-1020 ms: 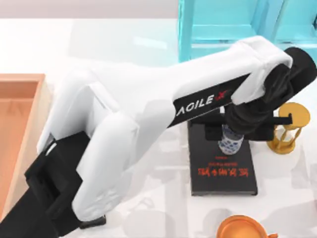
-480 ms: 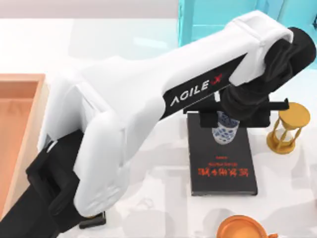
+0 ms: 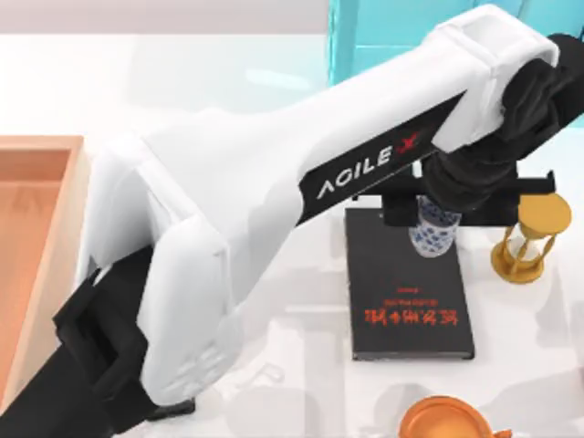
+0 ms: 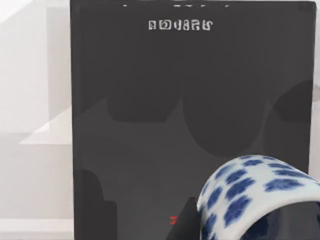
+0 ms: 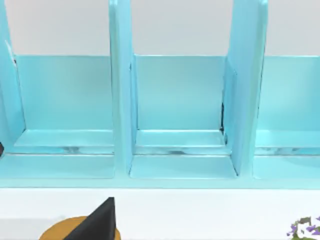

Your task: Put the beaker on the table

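Observation:
The beaker, a small white cup with blue marks, hangs over the far right part of the black book, which lies on the white table. My left gripper is shut on the beaker from above, its wrist covering the cup's upper part. In the left wrist view the beaker sits close to the camera, with the book beneath it and the table beside the book. My right gripper faces a cyan rack.
A gold hourglass stands just right of the book. An orange round vessel sits at the front edge, an orange-pink tray at the left, and a cyan rack at the back. The rack has several open bays.
My left arm has carried the beaker from the book's middle toward its far end, then a little to the right. The book and hourglass have stayed put.

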### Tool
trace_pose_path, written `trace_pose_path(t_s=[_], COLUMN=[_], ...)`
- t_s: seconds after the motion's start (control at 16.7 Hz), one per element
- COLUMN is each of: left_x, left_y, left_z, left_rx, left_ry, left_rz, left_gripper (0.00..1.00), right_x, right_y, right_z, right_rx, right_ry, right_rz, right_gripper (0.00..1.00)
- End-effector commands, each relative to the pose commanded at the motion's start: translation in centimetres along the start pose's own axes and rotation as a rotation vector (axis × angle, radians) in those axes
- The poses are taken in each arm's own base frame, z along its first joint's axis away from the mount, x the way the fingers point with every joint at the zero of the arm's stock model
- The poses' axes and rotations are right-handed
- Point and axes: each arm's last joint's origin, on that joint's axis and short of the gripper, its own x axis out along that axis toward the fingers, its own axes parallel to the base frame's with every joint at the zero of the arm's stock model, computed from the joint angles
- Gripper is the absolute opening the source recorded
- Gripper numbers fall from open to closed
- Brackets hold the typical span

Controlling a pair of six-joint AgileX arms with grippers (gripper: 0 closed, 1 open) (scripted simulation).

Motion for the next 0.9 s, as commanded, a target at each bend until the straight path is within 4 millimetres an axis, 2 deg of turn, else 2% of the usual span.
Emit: trace_pose_path(t_s=[0.24, 0.42, 0.54, 0.72, 0.9], left_x=[-0.6, -1.5, -1.2, -2.1, -2.1], left_y=[0.7, 2.9, 4.5, 6.3, 8.8], left_z=[0.5, 1.4, 1.5, 1.9, 1.7], left_rx=[0.008, -0.002, -0.004, 0.001, -0.006], left_ry=[-0.01, -0.01, 0.012, 0.003, 0.019], left_rz=[-0.012, -0.012, 0.016, 0.005, 0.025], left_gripper=[0.0, 0.0, 0.0, 0.0, 0.0], right_x=[0.0, 0.0, 0.0, 0.0, 0.0], right_y=[0.0, 0.0, 0.0, 0.0, 0.0], right_z=[0.0, 0.0, 0.0, 0.0, 0.0], right_rx=[0.0, 0.0, 0.0, 0.0, 0.0], right_ry=[0.0, 0.0, 0.0, 0.0, 0.0], right_rz=[0.0, 0.0, 0.0, 0.0, 0.0], right_gripper=[1.0, 1.0, 1.0, 1.0, 1.0])
